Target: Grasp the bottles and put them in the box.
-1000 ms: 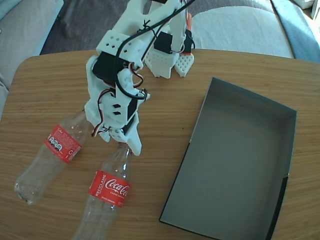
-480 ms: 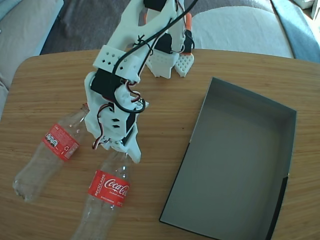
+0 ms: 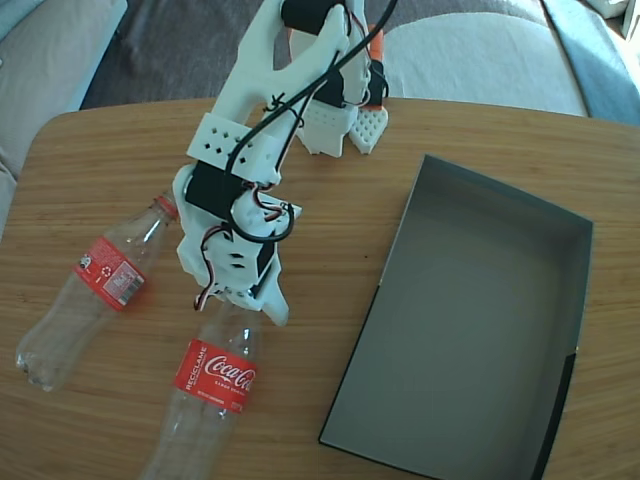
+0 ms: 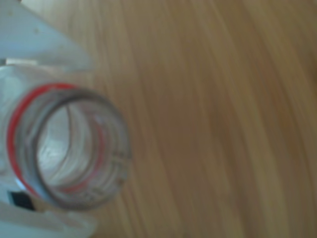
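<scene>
Grey cardboard box [image 3: 470, 330] is lying on the wooden table [image 3: 330, 210] at the right of the fixed view, holding nothing. White gripper [image 3: 245, 305] is open around the open neck of the lower bottle [image 3: 210, 385], whose mouth [image 4: 67, 148] is sitting between the white fingers [image 4: 44, 44] in the blurred wrist view. Second bottle [image 3: 95, 285] is lying to the left, apart from both.
</scene>
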`<state>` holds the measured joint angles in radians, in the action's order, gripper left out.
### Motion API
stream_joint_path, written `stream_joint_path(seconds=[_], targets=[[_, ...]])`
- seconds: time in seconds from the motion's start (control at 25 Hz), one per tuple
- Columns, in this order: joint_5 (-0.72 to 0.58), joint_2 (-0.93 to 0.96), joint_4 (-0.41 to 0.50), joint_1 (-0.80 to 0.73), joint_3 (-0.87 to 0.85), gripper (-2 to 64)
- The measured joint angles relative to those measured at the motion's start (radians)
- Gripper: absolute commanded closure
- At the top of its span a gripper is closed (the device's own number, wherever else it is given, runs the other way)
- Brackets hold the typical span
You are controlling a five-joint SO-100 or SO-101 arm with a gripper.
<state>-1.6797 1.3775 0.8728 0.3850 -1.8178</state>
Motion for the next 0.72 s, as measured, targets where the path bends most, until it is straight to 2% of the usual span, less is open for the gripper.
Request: stream_joint_path(seconds=[0.16, 0.4, 0.72], targets=[[0.000, -0.014, 0.000, 0.000, 0.000, 26.6], [0.000, -0.023, 0.000, 0.000, 0.000, 40.6], [0.000, -0.023, 0.000, 0.000, 0.000, 53.6]])
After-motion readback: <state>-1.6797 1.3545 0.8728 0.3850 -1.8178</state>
